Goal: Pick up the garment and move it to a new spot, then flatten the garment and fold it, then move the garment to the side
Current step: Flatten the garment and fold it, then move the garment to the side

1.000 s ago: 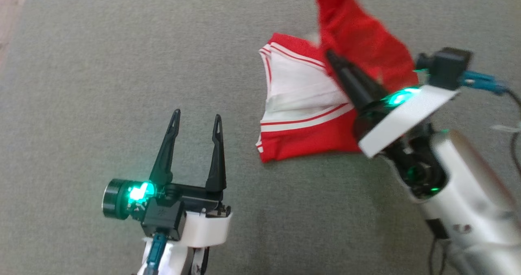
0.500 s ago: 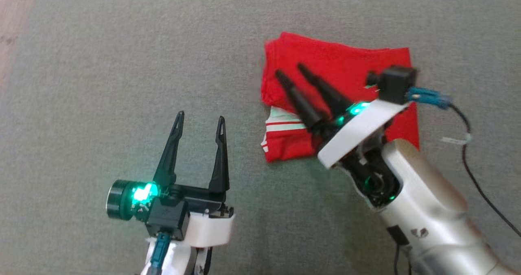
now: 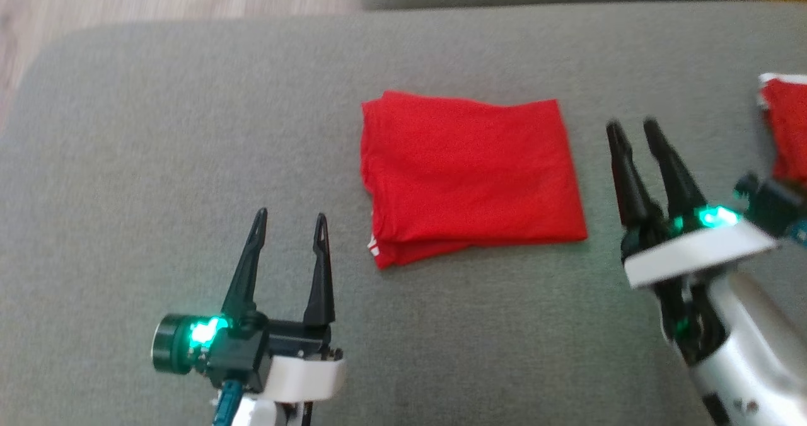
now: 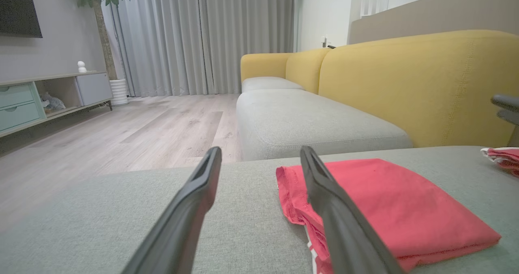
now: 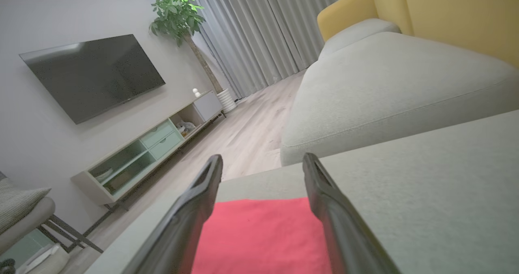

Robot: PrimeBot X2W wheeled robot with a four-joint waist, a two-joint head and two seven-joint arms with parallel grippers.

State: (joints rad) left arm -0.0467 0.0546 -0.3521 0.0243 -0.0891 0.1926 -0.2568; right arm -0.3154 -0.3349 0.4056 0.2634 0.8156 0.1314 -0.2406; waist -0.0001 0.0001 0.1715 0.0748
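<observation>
Left pincer (image 3: 291,214) spread, empty, near-left of garment (image 3: 470,174); right pincer (image 3: 631,124) spread, just right of it, off the cloth it hovered over 0.5 s ago; garment folded flat mid-cushion (image 3: 157,130); fold looks done, 1 step left: move aside.

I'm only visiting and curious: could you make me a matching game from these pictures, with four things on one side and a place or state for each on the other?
1. garment
2. left gripper
3. right gripper
4. sofa backrest

A. open and empty, lower left of the head view
B. yellow, upright
C. red, folded, flat on the grey cushion
D. open and empty, right of the folded cloth

Pairs: 1-C, 2-A, 3-D, 4-B.
</observation>
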